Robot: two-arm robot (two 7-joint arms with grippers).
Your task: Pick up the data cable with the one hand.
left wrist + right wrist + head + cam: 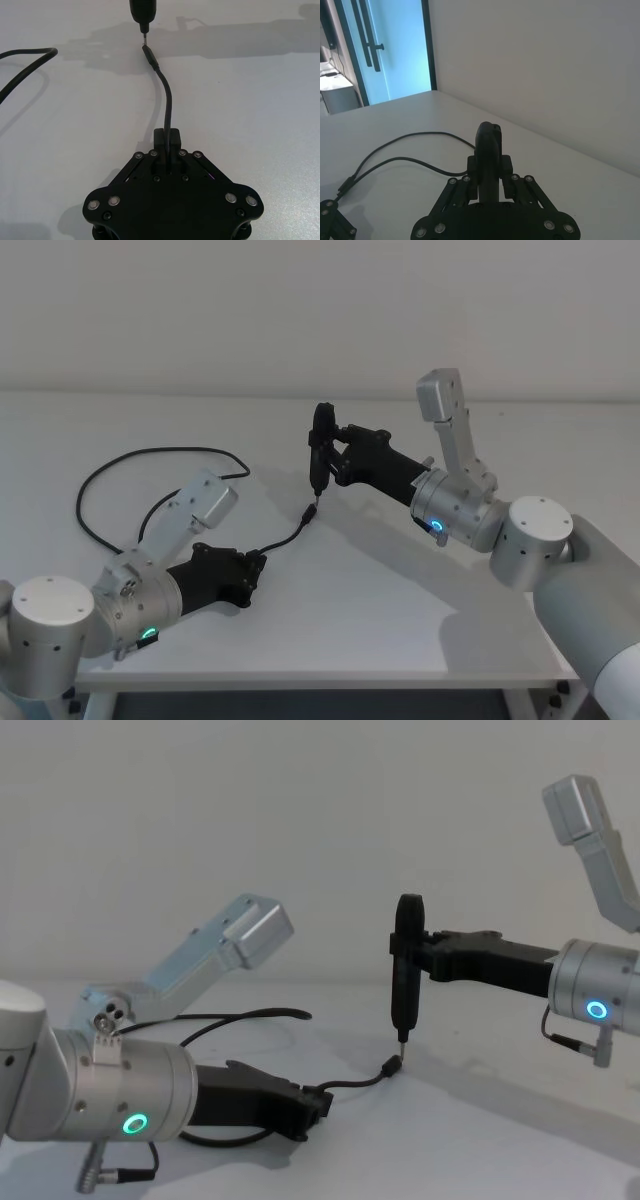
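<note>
While the left gripper lies low over the white worktop, its fingers are clamped on the data cable a short way back from one plug. In the left wrist view the cord rises out from between the closed fingers and bends toward that plug, which is lifted slightly off the surface. From the gripper the rest of the cable runs back across the worktop in a wide loose loop on the robot's left, its far end lying near the left arm's silver link.

The right gripper is held higher, reaching in from the right, and its fingers are closed on a black pen-like tool that stands upright. In the chest view the tool's thin tip points down just above the raised plug; whether tip and plug touch cannot be told. The right wrist view shows the tool's rounded top gripped between the fingers, with cable curves on the worktop beyond.
</note>
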